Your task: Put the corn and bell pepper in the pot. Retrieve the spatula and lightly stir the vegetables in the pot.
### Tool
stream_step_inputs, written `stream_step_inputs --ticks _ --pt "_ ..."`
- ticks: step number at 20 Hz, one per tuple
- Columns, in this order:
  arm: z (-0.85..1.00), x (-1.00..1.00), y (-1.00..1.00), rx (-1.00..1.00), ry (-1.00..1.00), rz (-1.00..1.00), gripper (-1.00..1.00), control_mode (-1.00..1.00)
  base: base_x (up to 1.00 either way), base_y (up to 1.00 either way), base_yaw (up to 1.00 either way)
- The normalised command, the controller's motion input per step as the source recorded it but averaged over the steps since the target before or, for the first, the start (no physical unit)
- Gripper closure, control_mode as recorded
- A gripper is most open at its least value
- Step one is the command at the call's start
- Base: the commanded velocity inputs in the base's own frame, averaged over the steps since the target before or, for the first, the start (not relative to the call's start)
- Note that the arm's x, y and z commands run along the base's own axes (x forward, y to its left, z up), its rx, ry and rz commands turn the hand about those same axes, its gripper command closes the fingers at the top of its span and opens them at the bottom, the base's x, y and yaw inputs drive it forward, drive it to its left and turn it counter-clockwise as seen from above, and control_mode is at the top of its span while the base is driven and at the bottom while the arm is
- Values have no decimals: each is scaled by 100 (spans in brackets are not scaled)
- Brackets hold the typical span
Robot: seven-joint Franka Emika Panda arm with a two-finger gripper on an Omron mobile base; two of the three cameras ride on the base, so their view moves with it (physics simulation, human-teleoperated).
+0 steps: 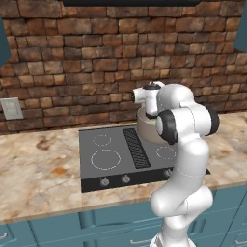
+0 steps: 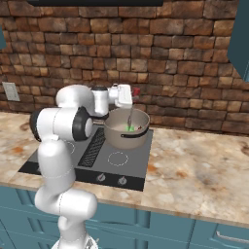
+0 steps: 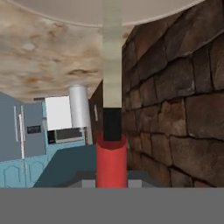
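The pot (image 2: 124, 134) stands on the back right burner of the cooktop, and in the left base view the pot (image 1: 143, 126) is half hidden behind my arm. Inside it lie a green piece (image 2: 130, 128) and a red piece (image 2: 139, 128), too small to tell which is the corn or the bell pepper. My gripper (image 2: 133, 93) hovers above the pot's far rim, shut on the red handle of the spatula (image 2: 130, 115). The thin shaft hangs down into the pot. In the hand view the spatula (image 3: 111, 159) runs from its red handle toward the pot's pale rim (image 3: 65, 13).
The black cooktop (image 1: 108, 157) has a centre grille and front knobs (image 2: 100, 178), set in a speckled stone counter (image 2: 194, 170). A brick wall (image 1: 96, 62) closes the back, with a wall outlet (image 1: 11, 108) at left. Blue cabinets (image 1: 58, 229) run below.
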Motion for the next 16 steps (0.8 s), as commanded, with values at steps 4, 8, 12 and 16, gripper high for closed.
stream_step_inputs --ticks 4,8,12,16 --pt "17 44 -7 -16 0 1 100 -100 0 0 0" --pt "-31 3 -17 -3 0 0 100 -100 0 0 0" --pt "-51 -11 0 2 -10 -5 100 -100 0 0 0" --pt "-10 0 0 0 -9 -12 100 -100 0 0 0"
